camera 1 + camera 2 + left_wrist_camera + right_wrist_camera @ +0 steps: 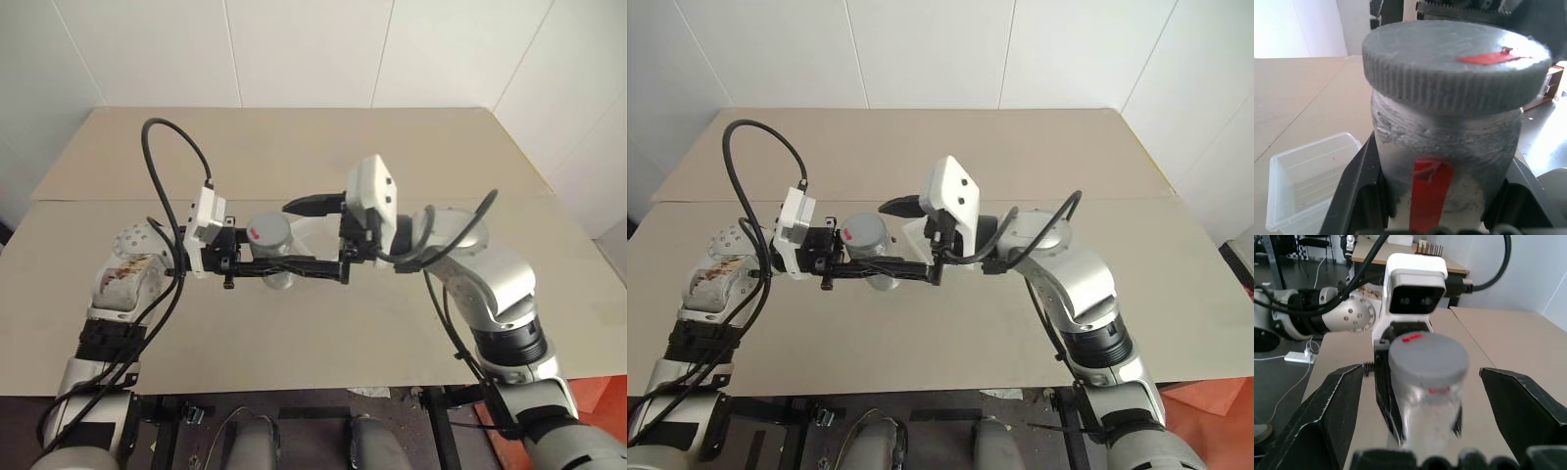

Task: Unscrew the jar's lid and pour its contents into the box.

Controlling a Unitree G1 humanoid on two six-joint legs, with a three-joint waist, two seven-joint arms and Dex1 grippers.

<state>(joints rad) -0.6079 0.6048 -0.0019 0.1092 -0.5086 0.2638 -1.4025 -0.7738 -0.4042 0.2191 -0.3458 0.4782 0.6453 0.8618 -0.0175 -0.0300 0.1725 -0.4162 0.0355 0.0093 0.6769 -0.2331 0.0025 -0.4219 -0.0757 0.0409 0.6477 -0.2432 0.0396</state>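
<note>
White walls stand behind a big tan surface made of two boards pushed together.

Both robot arms reach in over the middle of it and meet there. The left claw is pinching the jar by its body, one black finger on each side, and holds it up off the surface. The jar stands straight. It is grey and a bit see-through, with a red stripe down its side.

The right claw is spread wide. Its two black fingers sit on either side of the jar's top, well apart from it and not touching. It looks ready to close on the lid.

The box is a pale plastic tub. It sits on the surface to the right of the jar, and it looks empty.

The lid is round and grey, with a small red mark on top. It is on the jar, so the opening step is not done yet.

I think the jar is light and hard, so it will not squash. Its smooth side may slip and spin when the lid is twisted, so the left claw must squeeze firmly. The lid has little ridges all around its edge, and that edge is the best place to grab.

I cannot see the nuts inside.
</note>
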